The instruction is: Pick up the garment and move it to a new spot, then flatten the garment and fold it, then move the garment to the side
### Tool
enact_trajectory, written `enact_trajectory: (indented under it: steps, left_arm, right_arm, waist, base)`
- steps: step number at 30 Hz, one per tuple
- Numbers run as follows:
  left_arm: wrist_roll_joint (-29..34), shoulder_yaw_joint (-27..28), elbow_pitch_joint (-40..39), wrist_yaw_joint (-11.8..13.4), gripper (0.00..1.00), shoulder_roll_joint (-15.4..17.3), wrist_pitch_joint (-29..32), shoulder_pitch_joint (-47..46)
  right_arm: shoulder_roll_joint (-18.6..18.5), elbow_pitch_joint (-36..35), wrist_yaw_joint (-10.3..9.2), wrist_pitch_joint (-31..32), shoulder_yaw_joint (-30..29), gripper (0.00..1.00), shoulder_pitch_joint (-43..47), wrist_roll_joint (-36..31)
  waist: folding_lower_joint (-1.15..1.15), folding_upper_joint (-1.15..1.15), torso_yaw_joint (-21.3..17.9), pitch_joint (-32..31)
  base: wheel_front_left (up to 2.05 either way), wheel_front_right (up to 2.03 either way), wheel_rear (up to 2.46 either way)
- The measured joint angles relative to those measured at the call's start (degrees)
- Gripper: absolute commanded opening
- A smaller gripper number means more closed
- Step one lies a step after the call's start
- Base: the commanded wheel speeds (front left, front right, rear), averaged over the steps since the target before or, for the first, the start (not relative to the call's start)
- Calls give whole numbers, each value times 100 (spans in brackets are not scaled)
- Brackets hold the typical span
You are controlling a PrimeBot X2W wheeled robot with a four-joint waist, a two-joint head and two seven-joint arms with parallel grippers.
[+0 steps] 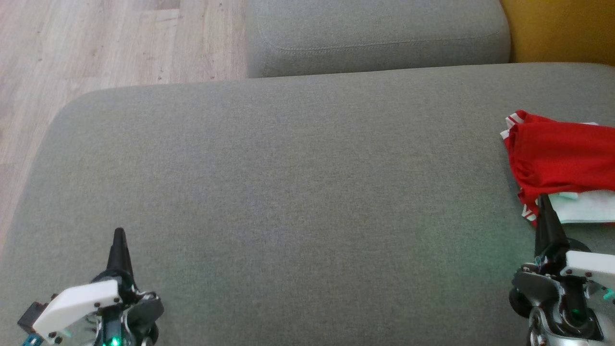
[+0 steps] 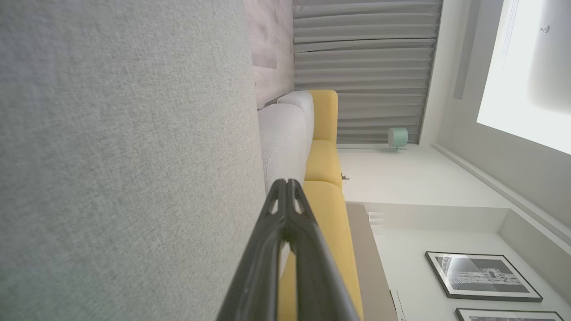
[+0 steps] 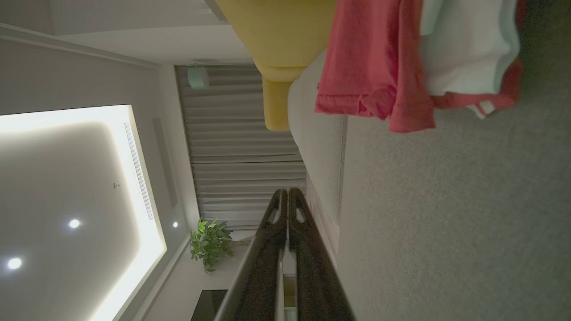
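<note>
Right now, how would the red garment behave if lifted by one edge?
The garment lies in soft folds, so it would probably droop and unfold. Thin cloth suggests it is light. Pushed, it may bunch on the cushion.

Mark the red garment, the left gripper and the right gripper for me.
red garment (image 1: 557,154): head view, middle of the red fabric.
left gripper (image 1: 118,234): head view, tip of the closed fingers.
right gripper (image 1: 542,198): head view, tip of the closed fingers.
</note>
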Motion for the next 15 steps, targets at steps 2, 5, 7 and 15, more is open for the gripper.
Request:
enact_trajectory:
  steps: [2, 5, 7, 15]
  left_arm:
    - [0, 0, 0, 0, 0, 0, 0, 0]
    - [0, 0, 0, -1, 0, 0, 0, 0]
    - [0, 0, 0, -1, 0, 0, 0, 0]
    - [0, 0, 0, -1, 0, 0, 0, 0]
  right_arm:
    - [0, -1, 0, 0, 0, 0, 0, 0]
    - [0, -1, 0, 0, 0, 0, 0, 0]
    - [0, -1, 0, 0, 0, 0, 0, 0]
    - [0, -1, 0, 0, 0, 0, 0, 0]
  waist:
    - [0, 0, 0, 0]
    - [0, 0, 0, 0]
    - [0, 0, 0, 0]
    - [0, 0, 0, 0]
  base:
    - [0, 0, 0]
    - [0, 0, 0]
    - [0, 0, 0]
    - [0, 0, 0]
